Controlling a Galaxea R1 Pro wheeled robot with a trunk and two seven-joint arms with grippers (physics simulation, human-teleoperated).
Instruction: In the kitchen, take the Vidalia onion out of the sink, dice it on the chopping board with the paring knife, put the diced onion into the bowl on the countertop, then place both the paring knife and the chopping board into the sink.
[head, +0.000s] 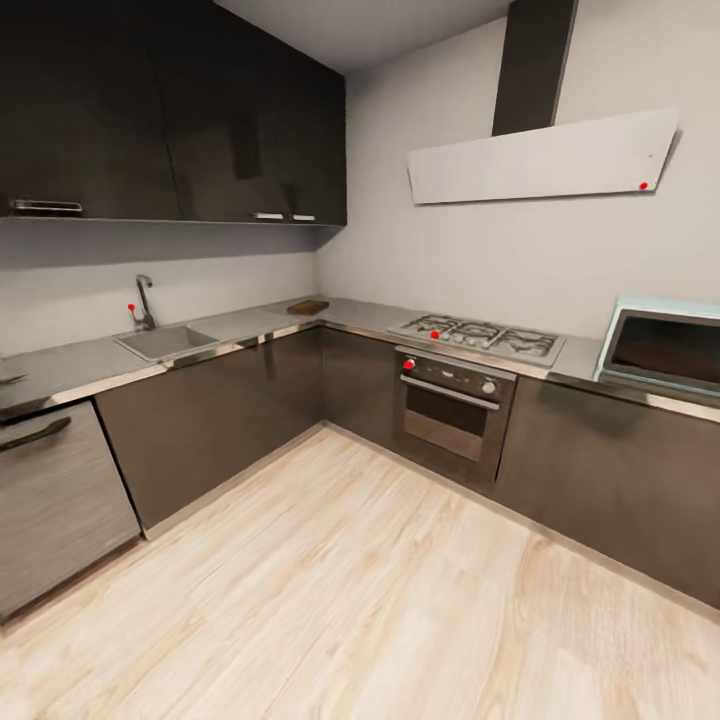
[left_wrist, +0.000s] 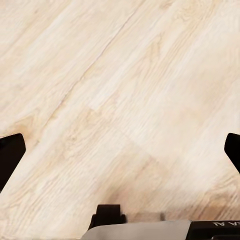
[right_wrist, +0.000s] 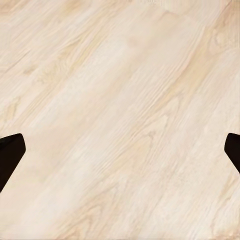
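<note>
Across the room, the steel sink (head: 165, 342) is set into the grey countertop (head: 250, 322) on the left run, with its chrome tap (head: 145, 303) behind it. A brown chopping board (head: 308, 307) lies on the countertop near the corner. The Vidalia onion is hidden from this angle, and the paring knife and bowl are out of view. My left gripper (left_wrist: 120, 155) is open over the wooden floor, with its dark fingertips (left_wrist: 10, 155) far apart and nothing between them. My right gripper (right_wrist: 120, 155) is open too, above bare floor.
A gas hob (head: 480, 336) and an oven (head: 450, 410) sit on the right run, with a microwave (head: 665, 350) further right. Dark wall cabinets (head: 170, 110) hang over the sink. A light wooden floor (head: 330, 590) stretches between me and the cabinets.
</note>
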